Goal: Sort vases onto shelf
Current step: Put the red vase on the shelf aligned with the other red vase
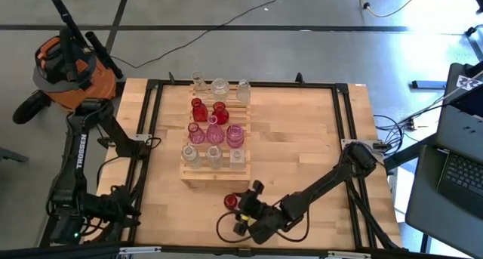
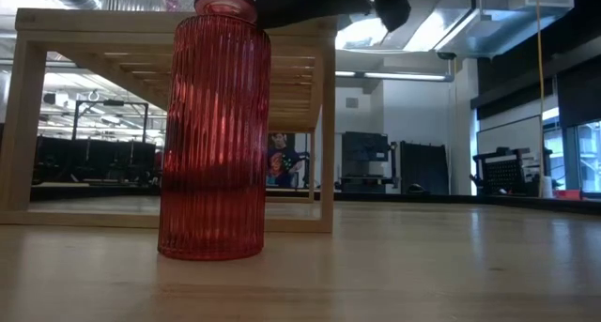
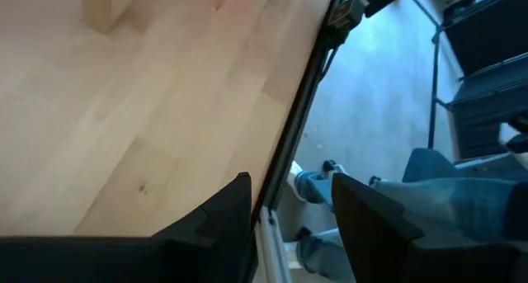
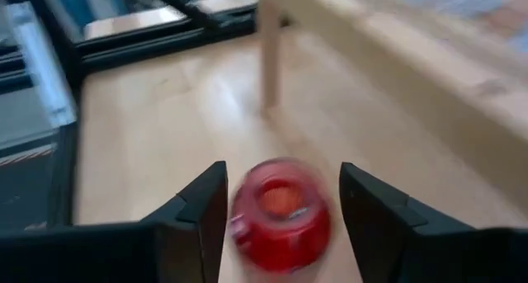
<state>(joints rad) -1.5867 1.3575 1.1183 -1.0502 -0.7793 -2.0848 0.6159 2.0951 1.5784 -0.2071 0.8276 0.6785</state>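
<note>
A red ribbed glass vase (image 2: 214, 134) stands upright on its base on the table, in front of the shelf's near side (image 1: 231, 202). My right gripper (image 4: 283, 174) is open above it and reaches in from the right. Its fingers stand on either side of the vase's mouth (image 4: 280, 210) with narrow gaps. The pale slatted shelf (image 1: 198, 176) carries rows of vases: clear (image 1: 219, 87), red (image 1: 198, 110), pink (image 1: 215, 132) and clear again (image 1: 213, 155). My left gripper (image 3: 289, 188) waits open at the table's left near corner (image 1: 113, 202).
Free tabletop (image 1: 302, 138) lies right of the shelf. A black frame rail (image 1: 343, 131) runs round the table. In the low view the shelf's leg (image 2: 324, 125) stands just behind the vase. A person's jeans and shoes (image 3: 429, 200) show beyond the table's edge.
</note>
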